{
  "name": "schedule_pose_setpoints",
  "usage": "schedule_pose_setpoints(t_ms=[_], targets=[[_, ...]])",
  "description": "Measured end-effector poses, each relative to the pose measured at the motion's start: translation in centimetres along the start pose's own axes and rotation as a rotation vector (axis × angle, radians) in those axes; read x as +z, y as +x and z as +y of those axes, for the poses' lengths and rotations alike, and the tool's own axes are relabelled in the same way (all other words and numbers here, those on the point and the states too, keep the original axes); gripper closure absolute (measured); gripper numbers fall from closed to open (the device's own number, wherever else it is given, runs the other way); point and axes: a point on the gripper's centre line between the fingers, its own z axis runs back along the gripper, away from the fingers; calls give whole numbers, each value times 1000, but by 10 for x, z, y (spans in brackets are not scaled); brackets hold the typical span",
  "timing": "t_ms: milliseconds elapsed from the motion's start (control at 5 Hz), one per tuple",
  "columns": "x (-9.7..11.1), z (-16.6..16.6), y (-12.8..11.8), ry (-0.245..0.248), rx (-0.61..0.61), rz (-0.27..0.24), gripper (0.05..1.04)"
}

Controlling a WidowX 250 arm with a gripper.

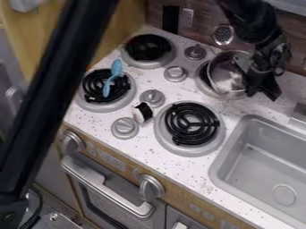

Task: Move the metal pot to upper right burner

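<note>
My gripper [261, 85] hangs at the upper right, right beside the right side of the metal pot [226, 77]. Whether it holds the pot's rim or handle cannot be made out. The shiny pot is over the upper right burner [204, 84], its open top showing and its body looking somewhat tilted. Part of the burner's black coil shows at the pot's left edge, and the rest is hidden beneath the pot.
A blue spoon [111, 78] lies on the left burner, and a sushi-like toy [142, 112] sits among the knobs. The lower right burner [190, 124] has a bare coil. A sink [263, 156] is at the right; utensils hang on the back wall.
</note>
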Motion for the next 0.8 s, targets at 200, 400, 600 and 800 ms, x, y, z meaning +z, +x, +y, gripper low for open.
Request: schedule_pose_setpoints(t_ms=[200, 400, 600, 800], targets=[[-28, 1, 7, -14, 47, 42, 1014], [-40, 8, 15, 6, 99, 97, 1014], [-42, 10, 19, 3, 107, 79, 1014], [-43, 15, 27, 22, 107, 60, 1014]])
